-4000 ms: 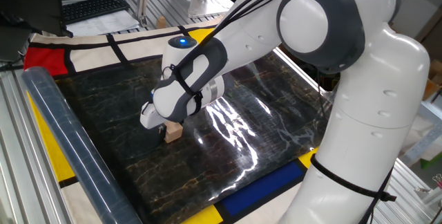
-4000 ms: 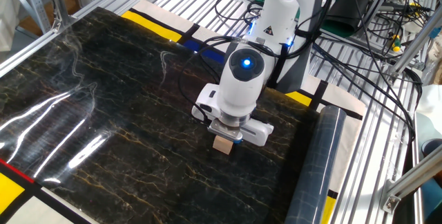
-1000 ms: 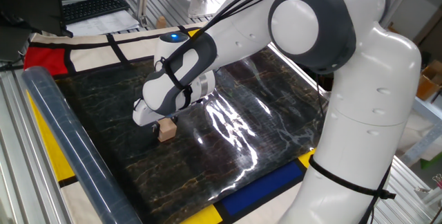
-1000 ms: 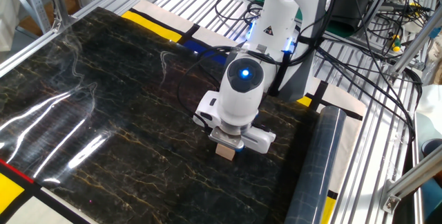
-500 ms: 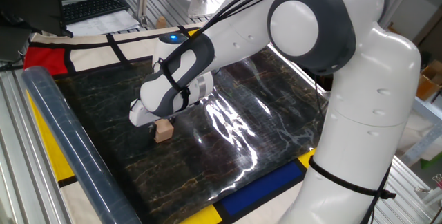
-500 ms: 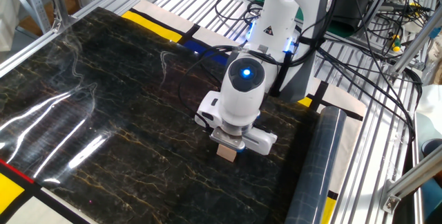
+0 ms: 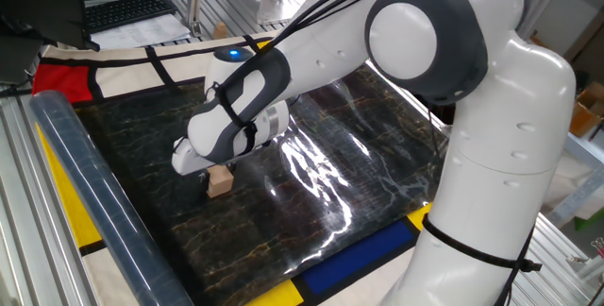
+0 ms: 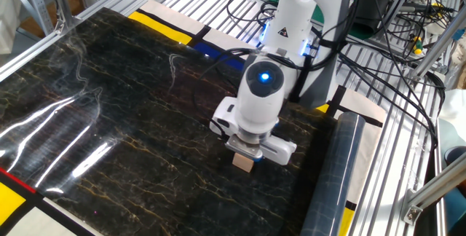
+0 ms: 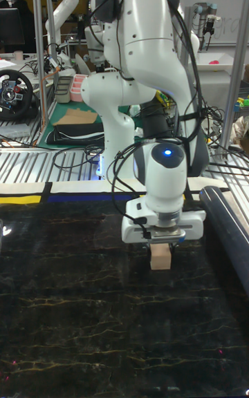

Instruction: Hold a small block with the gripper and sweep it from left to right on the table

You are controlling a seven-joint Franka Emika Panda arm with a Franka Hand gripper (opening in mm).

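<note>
In the tall fixed view, a large table (image 9: 41, 315) covered with a glossy black marble-patterned sheet with brownish veins fills the near ground. Right of centre, the big white robot arm (image 9: 149, 59) reaches down from the far side, its wrist showing a blue light. At its tip the gripper (image 9: 161, 238), small dark fingers on a white-grey housing, points straight down and is clamped on the top of the small light tan wooden cube (image 9: 160, 256). The block's lower face rests on the marble sheet. To its right, along the table's right edge, lies a long dark glossy cylinder (image 9: 228, 232), near the block but apart from it.

In one fixed view the small block (image 7: 219, 182) sits under the gripper (image 7: 213, 168) on the left part of the sheet. In the other fixed view the block (image 8: 243, 163) shows just below the housing, with the cylinder (image 8: 331, 185) beside it.
</note>
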